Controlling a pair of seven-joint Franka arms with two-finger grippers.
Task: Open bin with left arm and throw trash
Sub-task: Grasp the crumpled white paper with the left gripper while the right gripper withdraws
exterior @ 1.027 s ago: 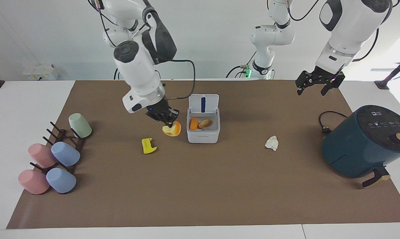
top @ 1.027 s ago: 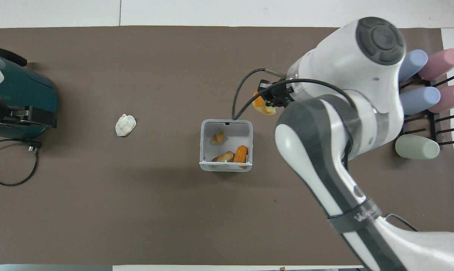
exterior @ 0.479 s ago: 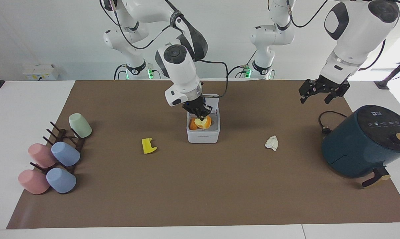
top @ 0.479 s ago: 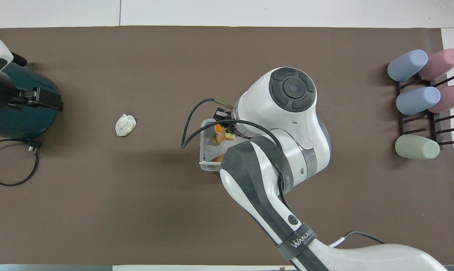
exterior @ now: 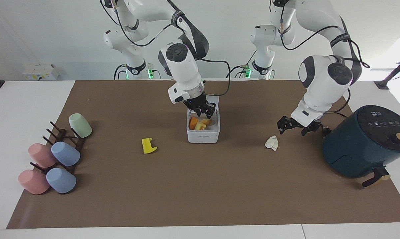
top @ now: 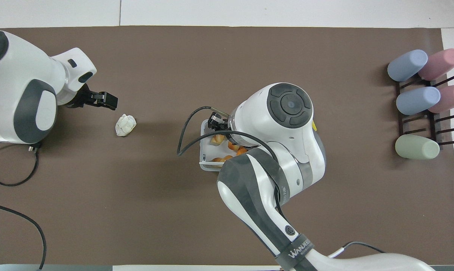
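Observation:
The white bin (exterior: pixel 202 135) stands mid-table with its lid up; in the overhead view only its left part shows beside the right arm. My right gripper (exterior: pixel 202 112) is open just above the bin's mouth. The yellow-orange toast-like block (exterior: pixel 200 125) lies inside with other orange bits. The flat yellow notched piece (exterior: pixel 148 146) lies on the mat toward the right arm's end. The crumpled paper wad (exterior: pixel 272 142) (top: pixel 125 125) lies toward the left arm's end. My left gripper (exterior: pixel 296 128) (top: pixel 112 101) is open and empty, in the air beside the wad and apart from it.
A dark teal air fryer (exterior: pixel 366 142) stands at the left arm's end, with its cable (top: pixel 8 177) looped on the mat. A rack of pastel cups (exterior: pixel 54 156) (top: pixel 419 101) sits at the right arm's end.
My right gripper carried the toast-like block over the bin, opened and let it drop in. My left arm swung down through the air to beside the paper wad.

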